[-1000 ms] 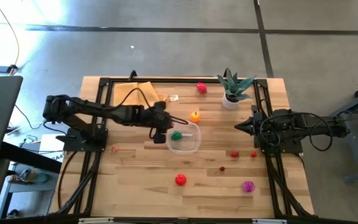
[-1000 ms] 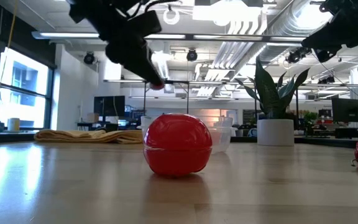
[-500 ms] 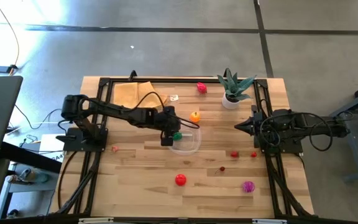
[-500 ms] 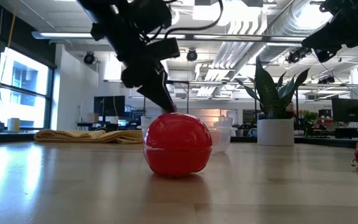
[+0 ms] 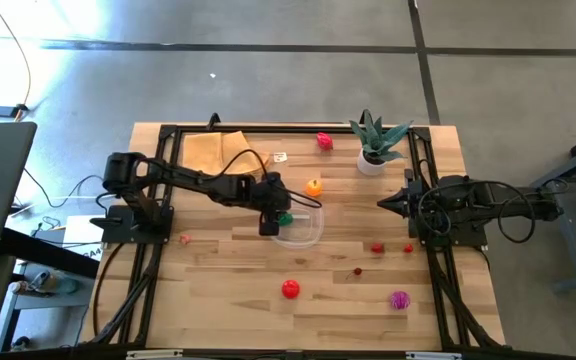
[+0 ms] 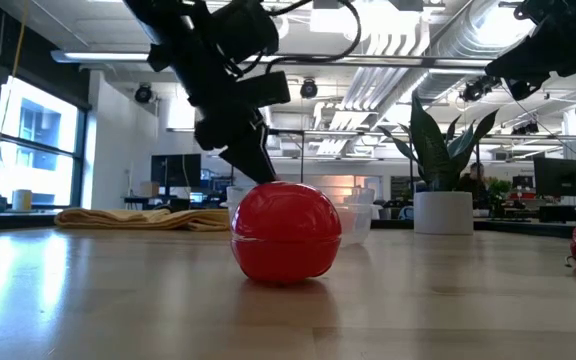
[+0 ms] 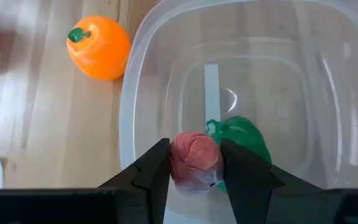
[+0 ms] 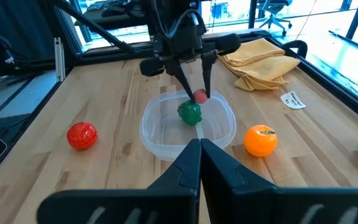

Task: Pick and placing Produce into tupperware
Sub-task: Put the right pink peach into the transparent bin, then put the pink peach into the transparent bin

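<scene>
Holding the left tool (image 7: 194,165) clenched on a small red toy fruit (image 7: 194,158) just inside the clear tupperware (image 7: 129,112) beside the green piece (image 7: 244,138), easing lower and releasing only once clear of the rim, right tool (image 8: 199,163) idling shut.

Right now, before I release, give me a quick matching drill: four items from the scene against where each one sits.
Items:
1. small red piece
2. green piece
3. orange
4. magenta piece

Places:
A. on the bare table beside the tupperware
B. lying inside the tupperware
C. on the table near the front edge, on the right arm's side
D. held in the left gripper over the tupperware

Pairs: 1-D, 2-B, 3-A, 4-C
</scene>
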{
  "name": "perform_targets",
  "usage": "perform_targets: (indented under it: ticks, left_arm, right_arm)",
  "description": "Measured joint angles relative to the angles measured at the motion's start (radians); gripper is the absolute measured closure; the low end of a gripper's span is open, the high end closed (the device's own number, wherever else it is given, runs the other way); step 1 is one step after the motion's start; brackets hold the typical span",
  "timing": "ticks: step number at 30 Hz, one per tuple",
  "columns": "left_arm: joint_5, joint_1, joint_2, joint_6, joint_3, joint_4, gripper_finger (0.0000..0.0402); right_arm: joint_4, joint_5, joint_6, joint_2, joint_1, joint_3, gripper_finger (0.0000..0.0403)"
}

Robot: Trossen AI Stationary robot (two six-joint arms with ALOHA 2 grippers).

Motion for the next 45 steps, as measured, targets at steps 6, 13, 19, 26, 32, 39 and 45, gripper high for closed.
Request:
perform_targets:
  ticks: [6,13,19,26,32,39,45]
  left_arm:
    - [0.007,0.0,0.014,-0.003,-0.001,0.0,0.0277]
    - [0.003,0.0,0.014,-0.003,-0.001,-0.002,0.0277]
    - [0.002,0.0,0.014,-0.004,-0.001,-0.003,0.0267]
    - [0.0,0.0,0.013,0.004,-0.001,-0.017,0.0214]
    - [-0.014,0.0,0.012,0.005,-0.001,-0.015,0.02]
    - [-0.022,0.0,-0.038,0.011,0.061,-0.156,0.0199]
    - [-0.067,-0.023,-0.129,-0.158,0.156,-0.541,0.0199]
  right_arm:
    - [0.0,0.0,0.0,0.0,0.0,0.0,0.0402]
    - [0.0,0.0,0.0,0.0,0.0,0.0,0.0402]
    - [0.0,0.0,0.0,0.0,0.0,0.0,0.0402]
    - [0.0,0.0,0.0,0.0,0.0,0.0,0.0402]
    - [0.0,0.0,0.0,0.0,0.0,0.0,0.0402]
    - [0.0,0.0,0.0,0.0,0.0,0.0,0.0402]
    - [0.0,0.0,0.0,0.0,0.0,0.0,0.0402]
